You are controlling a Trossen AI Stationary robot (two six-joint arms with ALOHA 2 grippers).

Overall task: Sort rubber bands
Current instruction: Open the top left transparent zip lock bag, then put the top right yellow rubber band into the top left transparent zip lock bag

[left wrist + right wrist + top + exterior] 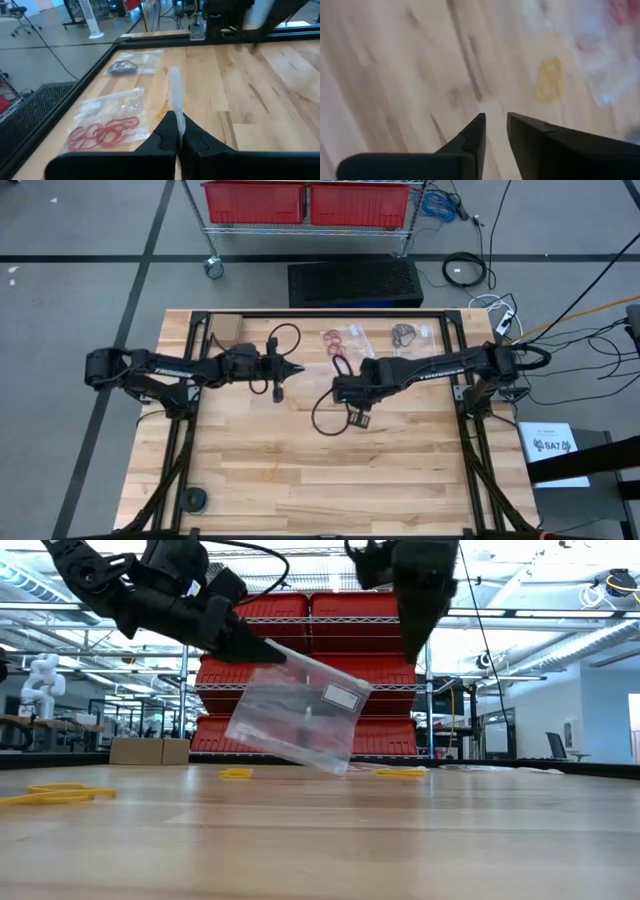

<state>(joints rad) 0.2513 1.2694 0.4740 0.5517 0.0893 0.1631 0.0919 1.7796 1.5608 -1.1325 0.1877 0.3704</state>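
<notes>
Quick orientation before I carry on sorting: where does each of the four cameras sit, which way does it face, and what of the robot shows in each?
High view: overhead, looking straight down; both arms, left gripper, right gripper.
Low view: table height, looking across to red bins; both arms enter from above, the left holds a clear bag.
Left wrist view: on the left arm, looking along the table; shut fingers pinch the bag.
Right wrist view: on the right arm, looking down; parted fingers, yellow band.
Shared: high and left wrist views both show the bag of red bands.
</notes>
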